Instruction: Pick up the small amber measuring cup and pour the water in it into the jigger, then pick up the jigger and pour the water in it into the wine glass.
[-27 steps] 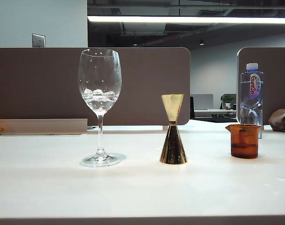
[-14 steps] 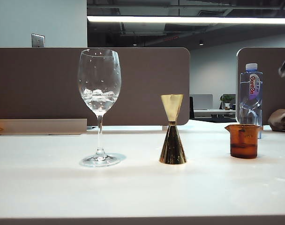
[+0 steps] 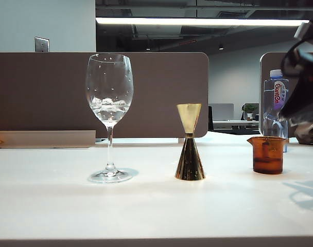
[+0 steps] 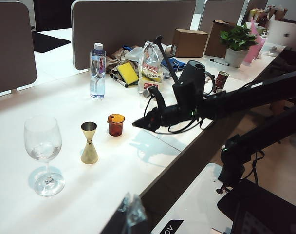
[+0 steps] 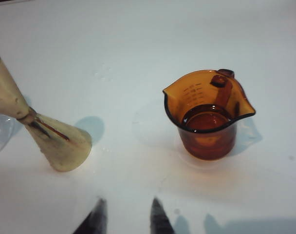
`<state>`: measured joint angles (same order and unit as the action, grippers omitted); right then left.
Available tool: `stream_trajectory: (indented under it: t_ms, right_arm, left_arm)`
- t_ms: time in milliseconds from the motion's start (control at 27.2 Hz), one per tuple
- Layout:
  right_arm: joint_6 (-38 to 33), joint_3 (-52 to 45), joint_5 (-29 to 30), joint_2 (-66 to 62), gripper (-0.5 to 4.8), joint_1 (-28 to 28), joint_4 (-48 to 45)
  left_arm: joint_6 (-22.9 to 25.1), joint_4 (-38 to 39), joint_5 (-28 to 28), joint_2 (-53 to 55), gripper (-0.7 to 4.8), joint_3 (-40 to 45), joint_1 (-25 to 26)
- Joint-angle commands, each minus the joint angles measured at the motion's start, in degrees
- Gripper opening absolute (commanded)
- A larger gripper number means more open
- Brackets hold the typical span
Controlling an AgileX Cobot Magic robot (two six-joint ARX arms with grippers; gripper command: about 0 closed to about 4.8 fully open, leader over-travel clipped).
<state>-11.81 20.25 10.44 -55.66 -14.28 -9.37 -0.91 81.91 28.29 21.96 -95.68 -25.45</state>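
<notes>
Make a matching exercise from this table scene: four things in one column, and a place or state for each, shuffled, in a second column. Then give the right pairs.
Things
1. wine glass
2. jigger
3. small amber measuring cup
4. right gripper

Places or states
A. stands upright between the two other vessels
B. jaws slightly apart, above the table near the cup, holding nothing
C. at the left end of the row in the exterior view
D. nearest the blue-capped bottle, liquid inside

Pairs: 1-C, 2-A, 3-D, 4-B

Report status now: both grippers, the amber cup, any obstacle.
Right gripper partly open, above the table short of the small amber measuring cup. Cup untouched. Left gripper idle, closed and empty. Path clear.
</notes>
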Motion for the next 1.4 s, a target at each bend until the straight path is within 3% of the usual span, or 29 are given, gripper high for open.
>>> stream_trajectory:
  t_ms: [37,184,331,441,625,920,1398]
  right_arm:
    - [-0.22,-3.08,-6.25,-2.05,1.18,-2.97,-9.35]
    - [-0.22,-4.92,-11.98,-6.54,1.69,-5.7,-14.53]
    - [-0.2,-5.95,-12.31,-16.24,1.72,-6.25,-25.24]
    - [-0.15,-5.95,-16.79,-20.96,2.36,-6.23,-29.97]
    - [0.13,-5.92,-18.51,-26.64,2.36,-6.23,-39.43]
    - [0.55,-5.62,-20.26,-32.96,3.3,-6.23,-45.83]
    - [1.33,2.51,-21.11,-42.1,3.37,-6.12,-46.73]
  left_arm:
    - [0.09,0.31,0.0,0.04,-0.02,-0.15,0.0]
    - [0.09,0.28,0.02,0.04,-0.02,-0.15,0.0]
    - [0.09,0.31,0.0,0.04,-0.02,-0.15,0.0]
    - [0.09,0.31,0.0,0.04,-0.02,-0.15,0.0]
    - [0.09,0.31,0.0,0.04,-0.02,-0.15,0.0]
    - [0.09,0.31,0.0,0.04,-0.02,-0.15,0.0]
    - [0.09,0.31,0.0,0.04,-0.02,-0.15,0.0]
